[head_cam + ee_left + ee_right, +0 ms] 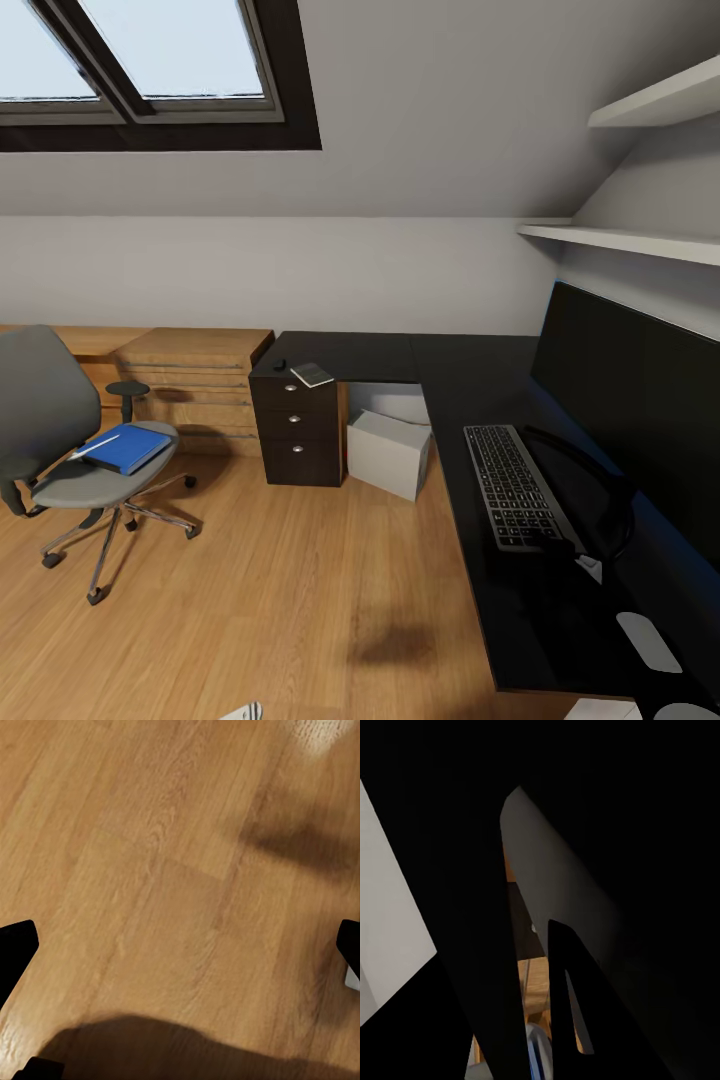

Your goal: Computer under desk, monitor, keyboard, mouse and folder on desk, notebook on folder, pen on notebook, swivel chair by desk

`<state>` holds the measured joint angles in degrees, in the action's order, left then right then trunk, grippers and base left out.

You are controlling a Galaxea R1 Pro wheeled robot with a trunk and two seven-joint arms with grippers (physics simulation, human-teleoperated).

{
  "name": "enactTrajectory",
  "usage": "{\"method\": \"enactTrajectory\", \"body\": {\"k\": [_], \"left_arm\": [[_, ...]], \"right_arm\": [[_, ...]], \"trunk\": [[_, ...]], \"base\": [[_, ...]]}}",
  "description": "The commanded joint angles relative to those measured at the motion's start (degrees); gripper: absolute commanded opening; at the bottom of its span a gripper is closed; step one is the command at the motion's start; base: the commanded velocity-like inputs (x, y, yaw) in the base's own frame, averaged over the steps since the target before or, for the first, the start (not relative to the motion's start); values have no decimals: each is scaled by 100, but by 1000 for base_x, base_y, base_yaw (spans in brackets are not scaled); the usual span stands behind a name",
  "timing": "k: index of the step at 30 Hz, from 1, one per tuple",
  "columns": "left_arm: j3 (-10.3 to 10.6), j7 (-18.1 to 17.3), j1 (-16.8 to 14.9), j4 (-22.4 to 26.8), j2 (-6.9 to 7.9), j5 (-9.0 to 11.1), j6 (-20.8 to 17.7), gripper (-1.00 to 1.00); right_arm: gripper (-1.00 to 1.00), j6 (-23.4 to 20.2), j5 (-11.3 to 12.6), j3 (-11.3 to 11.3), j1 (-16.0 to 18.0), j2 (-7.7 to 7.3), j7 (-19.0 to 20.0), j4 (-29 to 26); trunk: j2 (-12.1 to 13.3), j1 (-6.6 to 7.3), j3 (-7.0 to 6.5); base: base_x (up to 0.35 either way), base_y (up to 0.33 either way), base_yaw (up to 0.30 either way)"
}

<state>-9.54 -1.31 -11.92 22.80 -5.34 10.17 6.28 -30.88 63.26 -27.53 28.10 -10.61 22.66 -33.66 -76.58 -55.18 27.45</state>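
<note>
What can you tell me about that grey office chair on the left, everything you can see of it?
The swivel chair has a grey upholstered seat and tall rounded back, black armrests, and a chrome star base on black castors. It stands upright on the wooden floor, well apart from the black desk and in front of a light-wood drawer chest. A bright blue folder lies flat on its seat, with a thin pale pen resting at the folder's edge.

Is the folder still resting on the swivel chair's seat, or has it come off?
Touching. The head view shows the blue folder lying flat on the grey seat of the swivel chair, with no gap beneath it.
</note>
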Motion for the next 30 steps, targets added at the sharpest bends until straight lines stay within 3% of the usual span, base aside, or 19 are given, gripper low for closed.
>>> {"method": "enactTrajectory", "body": {"k": [1, 14, 15, 30], "left_arm": [[-7, -13, -4, -3, -2, 58, 13, 100], [-11, -15, -4, -3, -2, 56, 14, 100], [-11, -16, -4, -3, -2, 56, 14, 100], [-14, -18, -4, -3, 1, 56, 14, 100]], "right_arm": [[-100, -9, -156, 2, 2, 3, -436, 18], [-100, -14, -156, 2, 2, 2, -437, 18], [100, -14, -156, 2, 2, 3, -437, 18], [100, -15, -156, 2, 2, -2, -437, 18]], "trunk": [[-3, 0, 6], [-3, 0, 6], [-3, 0, 6], [-3, 0, 6]], "base": [[0, 0, 0], [0, 0, 0], [0, 0, 0], [0, 0, 0]]}}
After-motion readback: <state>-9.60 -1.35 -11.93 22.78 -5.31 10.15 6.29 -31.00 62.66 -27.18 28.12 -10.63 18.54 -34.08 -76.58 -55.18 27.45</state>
